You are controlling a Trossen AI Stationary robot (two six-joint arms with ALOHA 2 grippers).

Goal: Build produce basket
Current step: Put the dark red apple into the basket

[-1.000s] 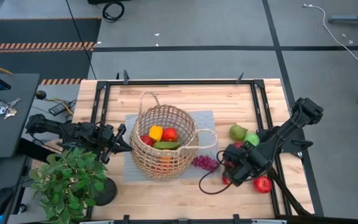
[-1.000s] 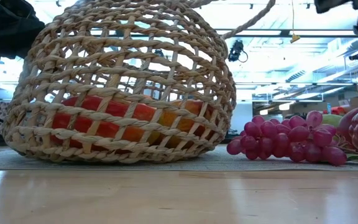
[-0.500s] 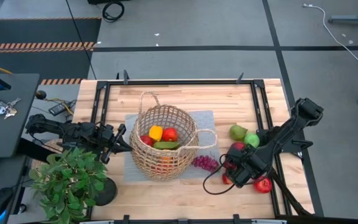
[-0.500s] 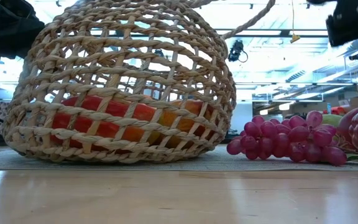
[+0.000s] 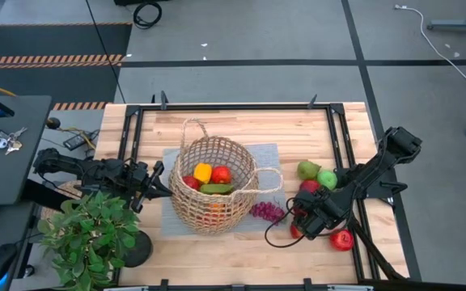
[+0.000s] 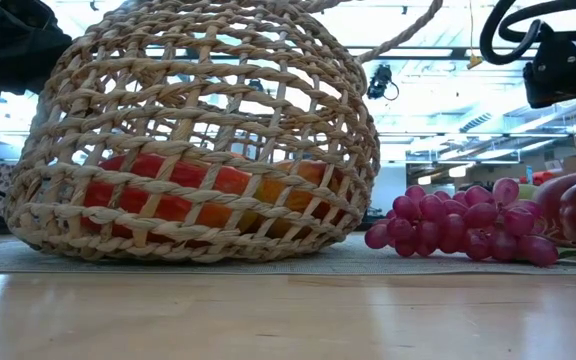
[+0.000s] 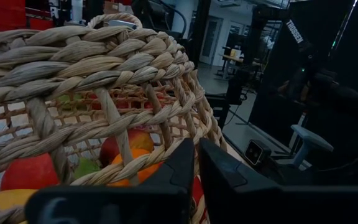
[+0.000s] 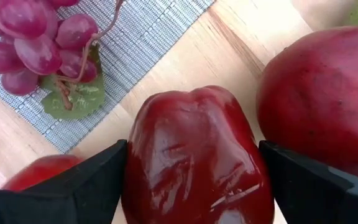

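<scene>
Red apple (image 8: 197,162) sits between the spread fingers of the right gripper (image 5: 307,220), at 3 o'clock from the basket (image 5: 211,194). Close evenly across its widest part before lifting. Left gripper (image 5: 154,184) sits beside the basket at 9 o'clock.

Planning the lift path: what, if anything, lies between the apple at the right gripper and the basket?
The grapes lie on the mat between the right gripper, fingers straddling a red apple, and the basket.

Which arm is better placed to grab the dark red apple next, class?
Right. Its end effector is open around the glossy dark red apple; the left end effector sits at the round tan wicker basket's far side.
</scene>
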